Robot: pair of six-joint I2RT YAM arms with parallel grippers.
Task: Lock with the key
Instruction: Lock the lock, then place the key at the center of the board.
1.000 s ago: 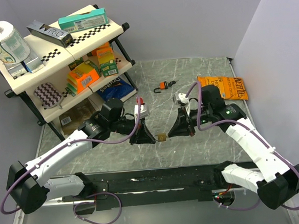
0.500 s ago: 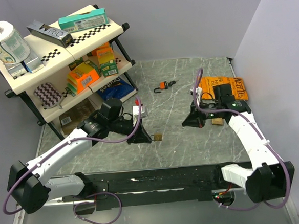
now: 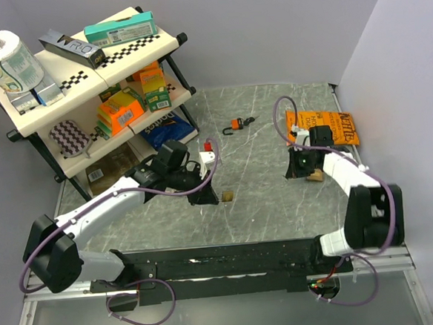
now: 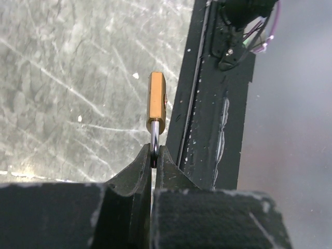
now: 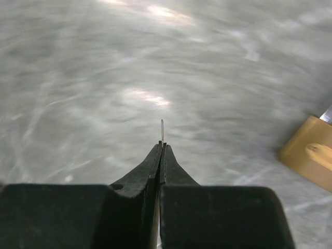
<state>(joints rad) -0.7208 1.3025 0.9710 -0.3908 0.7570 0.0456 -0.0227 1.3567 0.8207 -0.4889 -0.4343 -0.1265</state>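
A small brass padlock is held well above the marble table, and my left gripper is shut on its steel shackle. In the left wrist view the padlock sticks out beyond the pinched fingertips of the left gripper, with its body edge-on. My right gripper is far to the right, near the chip bag. It is shut on a thin key, whose blade pokes out edge-on past the right gripper. The key and the padlock are well apart.
A second brass block lies on the table beside the right gripper, and this brass block also shows in the right wrist view. An orange chip bag is at the right. An orange clip lies mid-back. A stocked shelf rack stands at the left. The black base rail runs along the near edge.
My right gripper has pulled away from the padlock, moving right and back toward the chip bag with the key. The left gripper has kept hold of the padlock and shifted only slightly.
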